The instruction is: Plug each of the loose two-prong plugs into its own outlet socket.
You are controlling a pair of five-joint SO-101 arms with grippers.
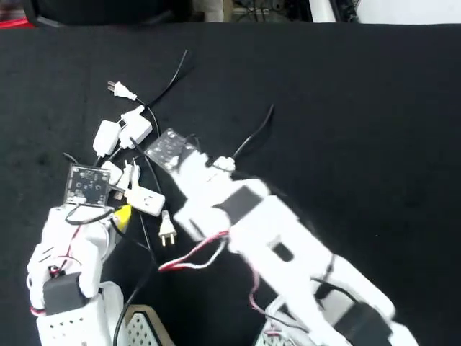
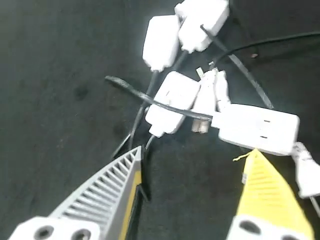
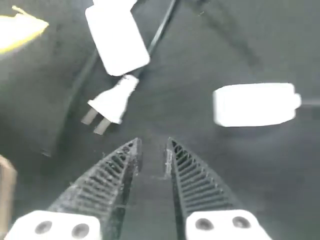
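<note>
Several white outlet sockets and loose two-prong plugs lie tangled with black cords on the black cloth. My left gripper (image 2: 196,151) is open, hovering just short of a long outlet socket (image 2: 257,127). A white plug (image 2: 210,95) rests between that socket and another socket (image 2: 170,102). One more plug (image 2: 307,170) lies beside the yellow finger (image 2: 262,185). My right gripper (image 3: 153,147) is open by a narrow gap with nothing in it, close to a two-prong plug (image 3: 107,107) and a white socket (image 3: 117,40). A further plug (image 1: 119,90) lies at the back of the pile.
Two more white sockets (image 1: 106,137) (image 1: 137,128) sit at the back of the cluster. Black cords (image 1: 169,79) trail across the cloth. The right arm (image 1: 274,231) stretches diagonally across the middle. The table's far edge (image 1: 288,21) runs along the back.
</note>
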